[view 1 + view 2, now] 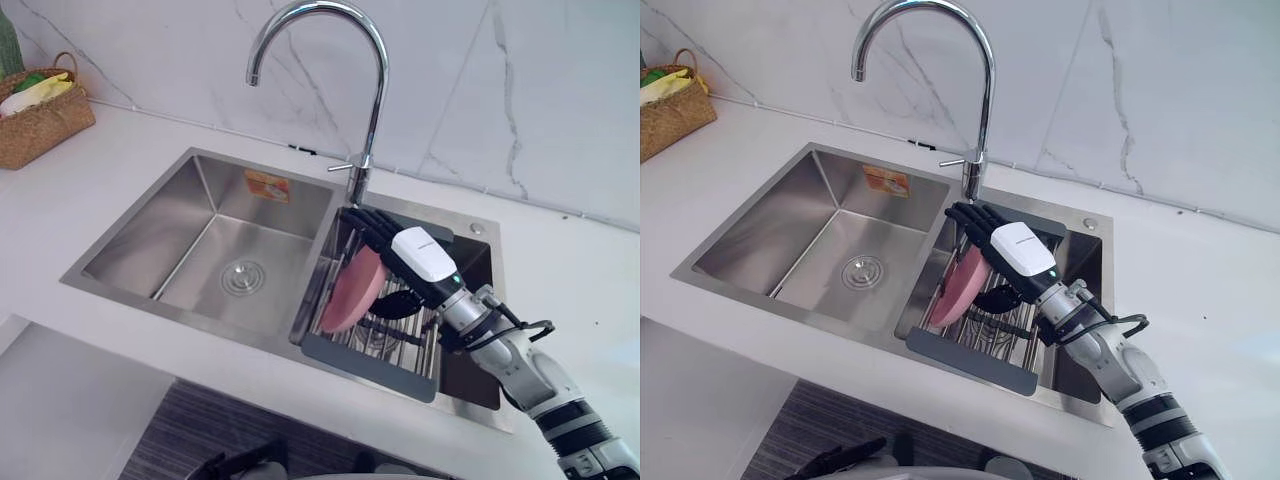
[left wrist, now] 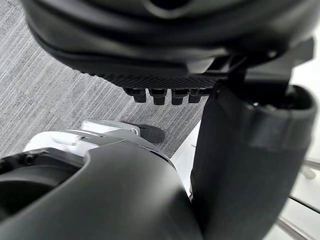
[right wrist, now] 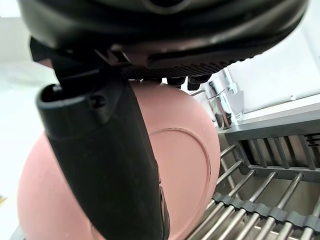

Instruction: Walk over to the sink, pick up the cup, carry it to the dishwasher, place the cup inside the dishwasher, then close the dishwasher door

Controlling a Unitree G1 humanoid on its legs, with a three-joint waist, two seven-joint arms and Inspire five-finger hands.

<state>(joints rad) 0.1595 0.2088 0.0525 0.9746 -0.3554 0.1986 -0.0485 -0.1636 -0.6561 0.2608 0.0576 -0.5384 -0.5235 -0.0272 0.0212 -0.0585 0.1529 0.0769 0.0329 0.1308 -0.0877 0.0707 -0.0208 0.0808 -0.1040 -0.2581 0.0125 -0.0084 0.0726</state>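
What stands in for the cup is a pink round shallow dish (image 1: 350,290) with a raised foot ring on its back, more plate than cup. It stands on edge in the dark-framed wire draining rack (image 1: 380,365), which sits in the right basin of the stainless steel double sink (image 1: 130,285).

The right hand (image 1: 420,255) is open around the dish. Its fingers (image 1: 365,222) reach over the top rim and the thumb (image 3: 110,165) lies across the back face, but the dish is not yet pinched between them.

I judge the dish stiff, light and matt, probably not very slippery when dry. If it is ceramic, it could chip against the rack wires or the chrome swan-neck tap (image 1: 375,100) just behind it. The rim is the sensible place to hold it, and it should be lifted straight up out of the wires.

The left basin shows bare steel, a drain and an orange sticker. A woven basket (image 1: 40,125) on the white table (image 1: 580,260) holds yellow, white and green things.

The left hand (image 2: 160,95) hangs over grey floor with relaxed fingers, holding nothing.
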